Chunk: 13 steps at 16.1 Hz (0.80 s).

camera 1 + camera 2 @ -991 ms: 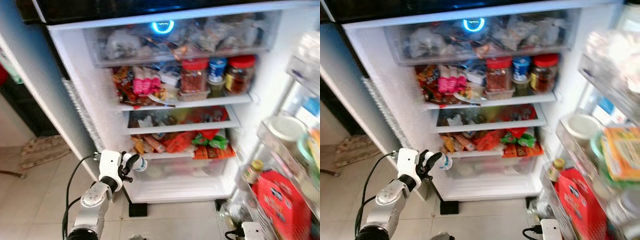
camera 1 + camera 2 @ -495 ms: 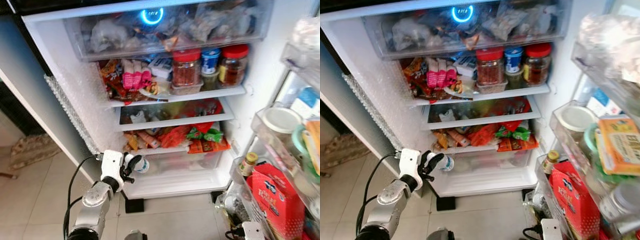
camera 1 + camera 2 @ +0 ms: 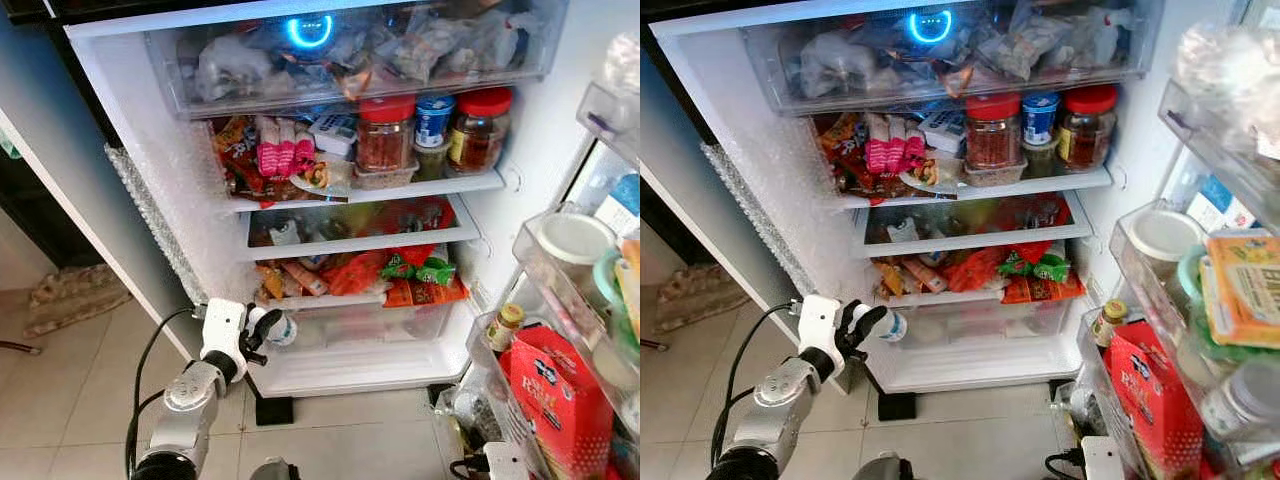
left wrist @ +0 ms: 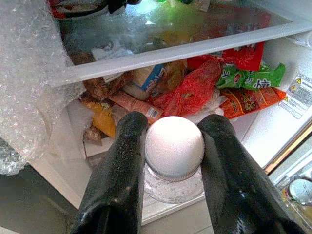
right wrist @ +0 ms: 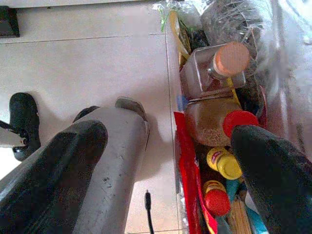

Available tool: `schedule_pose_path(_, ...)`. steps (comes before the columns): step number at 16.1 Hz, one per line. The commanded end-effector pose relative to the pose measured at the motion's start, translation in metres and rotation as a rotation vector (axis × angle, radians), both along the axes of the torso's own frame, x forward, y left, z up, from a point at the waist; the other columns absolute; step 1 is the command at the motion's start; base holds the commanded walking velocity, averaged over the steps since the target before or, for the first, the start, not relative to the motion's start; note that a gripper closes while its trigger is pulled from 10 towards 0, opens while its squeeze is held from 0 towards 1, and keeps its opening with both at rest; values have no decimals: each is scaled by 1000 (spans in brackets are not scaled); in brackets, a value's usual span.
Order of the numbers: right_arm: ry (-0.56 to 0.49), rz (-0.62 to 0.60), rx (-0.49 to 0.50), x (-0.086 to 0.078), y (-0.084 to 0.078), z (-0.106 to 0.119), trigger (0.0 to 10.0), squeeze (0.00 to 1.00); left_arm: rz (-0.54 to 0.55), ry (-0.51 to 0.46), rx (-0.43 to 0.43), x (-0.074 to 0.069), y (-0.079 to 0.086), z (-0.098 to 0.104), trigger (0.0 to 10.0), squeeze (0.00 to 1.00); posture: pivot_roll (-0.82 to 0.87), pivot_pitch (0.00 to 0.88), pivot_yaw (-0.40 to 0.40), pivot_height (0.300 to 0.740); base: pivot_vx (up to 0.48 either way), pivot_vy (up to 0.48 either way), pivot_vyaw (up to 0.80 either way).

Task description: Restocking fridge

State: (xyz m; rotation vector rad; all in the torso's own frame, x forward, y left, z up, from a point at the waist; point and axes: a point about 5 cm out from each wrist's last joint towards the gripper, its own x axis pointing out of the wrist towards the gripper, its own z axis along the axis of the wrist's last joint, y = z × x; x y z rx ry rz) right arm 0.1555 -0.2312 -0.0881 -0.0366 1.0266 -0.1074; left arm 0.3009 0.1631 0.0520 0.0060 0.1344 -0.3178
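One open fridge (image 3: 140, 190), with one clear drawer (image 3: 350, 60) across the top, three shelves under it, one bottom drawer (image 3: 370, 325). Two red-lidded jars (image 3: 385, 135) plus one blue-lidded tub (image 3: 434, 118) on the upper shelf, beside pink packets (image 3: 280, 150). One red carton (image 3: 555, 395) in the door rack at right. One small clear bottle (image 3: 278, 327) with a white cap (image 4: 174, 146), clamped between the left gripper (image 3: 262, 330) fingers (image 4: 117, 180), low before the bottom drawer's left end. Right gripper (image 5: 161, 161) spread wide above the floor, beside the door-rack bottles. Against half a second ago: whole view shifted slightly, left gripper and bottle in the same spot by the fridge, grip unchanged
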Motion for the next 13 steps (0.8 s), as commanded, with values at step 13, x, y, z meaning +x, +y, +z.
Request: schedule_pose_path(13, 7, -1, -23, 0, 0, 0, 10000, 0, -38, -5, 57, 3, 0, 1, 10000, 0, -3, 72, 78, 665, 286, 0, 0)
